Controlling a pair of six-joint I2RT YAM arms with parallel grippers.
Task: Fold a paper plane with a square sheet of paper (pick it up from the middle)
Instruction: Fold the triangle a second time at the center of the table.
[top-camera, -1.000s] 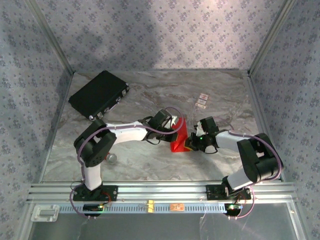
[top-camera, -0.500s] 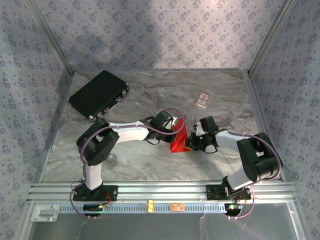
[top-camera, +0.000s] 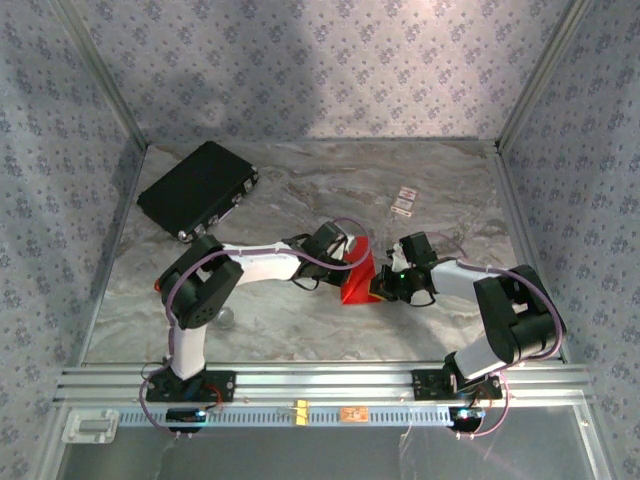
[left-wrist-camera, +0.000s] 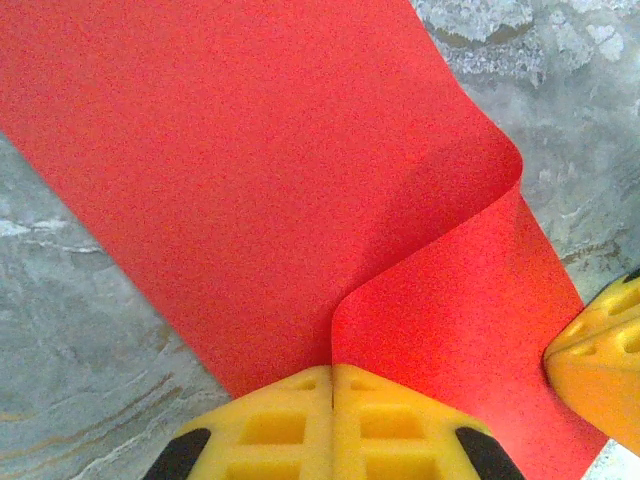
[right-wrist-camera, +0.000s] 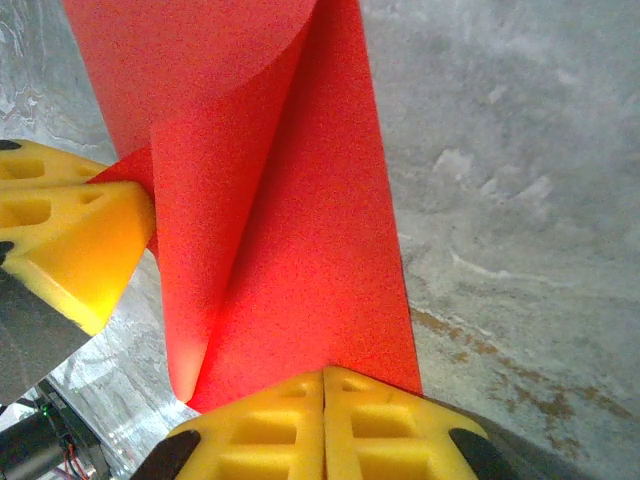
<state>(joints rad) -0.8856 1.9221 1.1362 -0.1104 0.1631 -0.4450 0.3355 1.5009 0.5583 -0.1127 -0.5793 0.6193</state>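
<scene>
top cam is mounted high up behind the arm bases, looking down and forward across the whole table, so that's the wide, far one. both wrist cams are super close and look out past their own jaws, with the left gripper and right gripper at the bottom edge of their views. all three share the square sheet of paper mid-table, and each wrist cam catches the other gripper at its side edge

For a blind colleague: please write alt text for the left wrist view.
A bright red sheet of paper, curled over itself into a soft fold, is pinched at the bottom in the shut yellow left gripper. The yellow tip of the right gripper touches the sheet's lower right edge, with a grey marbled table behind.
</scene>
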